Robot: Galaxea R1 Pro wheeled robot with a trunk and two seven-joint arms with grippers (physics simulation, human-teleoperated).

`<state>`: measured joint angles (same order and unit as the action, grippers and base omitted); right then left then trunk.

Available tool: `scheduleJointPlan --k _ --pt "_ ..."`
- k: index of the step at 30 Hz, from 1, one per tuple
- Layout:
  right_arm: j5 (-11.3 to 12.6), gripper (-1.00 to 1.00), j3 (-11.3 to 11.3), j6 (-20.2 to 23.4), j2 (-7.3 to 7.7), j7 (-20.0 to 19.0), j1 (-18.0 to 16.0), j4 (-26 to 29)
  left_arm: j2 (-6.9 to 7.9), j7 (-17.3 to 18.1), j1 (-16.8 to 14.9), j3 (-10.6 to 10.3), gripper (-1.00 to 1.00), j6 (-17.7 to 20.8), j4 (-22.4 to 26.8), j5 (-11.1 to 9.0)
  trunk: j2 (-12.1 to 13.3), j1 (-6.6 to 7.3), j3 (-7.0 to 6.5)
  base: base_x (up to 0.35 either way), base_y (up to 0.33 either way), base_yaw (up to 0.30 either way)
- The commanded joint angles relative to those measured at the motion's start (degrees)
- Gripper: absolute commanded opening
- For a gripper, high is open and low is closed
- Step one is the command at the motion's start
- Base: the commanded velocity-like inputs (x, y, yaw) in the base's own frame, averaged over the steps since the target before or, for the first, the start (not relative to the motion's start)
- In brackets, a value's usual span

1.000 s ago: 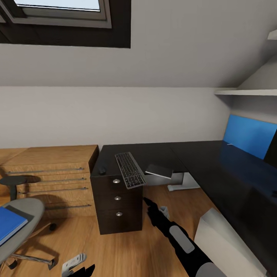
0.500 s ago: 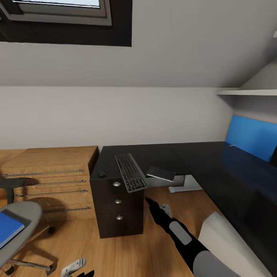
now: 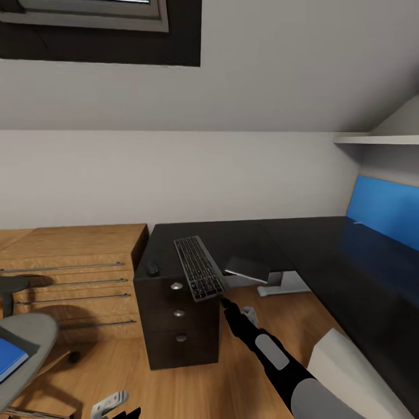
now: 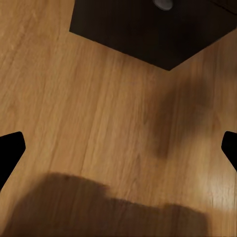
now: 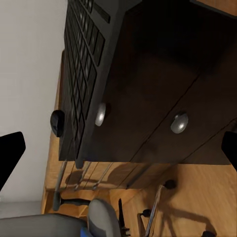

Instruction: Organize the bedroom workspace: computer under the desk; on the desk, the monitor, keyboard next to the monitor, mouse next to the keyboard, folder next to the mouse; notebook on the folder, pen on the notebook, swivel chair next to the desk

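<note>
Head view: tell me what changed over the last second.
The camera shifted, so the swivel chair and its blue folder slid toward the left edge. The right gripper reached up to the near end of the keyboard, which overhangs the desk. Keyboard, mouse and the dark notebook kept their places.

A pale wall (image 3: 174,174) runs under a sloped ceiling (image 3: 262,75), with a dark-framed skylight (image 3: 99,29) at eleven o'clock. A wooden dresser (image 3: 70,273) stands at nine o'clock beside a dark drawer unit (image 3: 177,326). Wood flooring (image 3: 186,390) spreads at six o'clock. A white shelf (image 3: 378,139) hangs at two o'clock.
</note>
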<state>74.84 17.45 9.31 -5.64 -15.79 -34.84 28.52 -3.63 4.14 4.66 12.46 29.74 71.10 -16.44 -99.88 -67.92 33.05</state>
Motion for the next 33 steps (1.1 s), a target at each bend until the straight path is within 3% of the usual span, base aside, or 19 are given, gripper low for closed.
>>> scheduleJointPlan --k 1,21,33 --pt "0.48 1.0 0.16 0.09 0.02 -0.28 -0.06 -0.06 -0.06 0.25 0.0 0.2 1.0 0.35 0.09 -0.17 -0.03 -0.02 0.05 0.23 0.024 0.0" --pt "0.48 1.0 0.04 0.09 0.11 -1.35 -0.06 -0.16 -0.05 0.25 0.0 0.12 1.0 0.32 -0.09 0.21 -0.03 -0.02 0.05 0.156 0.01 0.0" --pt "0.48 1.0 0.04 0.09 0.07 -1.35 -0.06 -0.21 -0.06 0.25 0.0 0.41 1.0 0.45 0.0 0.05 -0.03 -0.02 0.05 0.013 0.002 0.0"
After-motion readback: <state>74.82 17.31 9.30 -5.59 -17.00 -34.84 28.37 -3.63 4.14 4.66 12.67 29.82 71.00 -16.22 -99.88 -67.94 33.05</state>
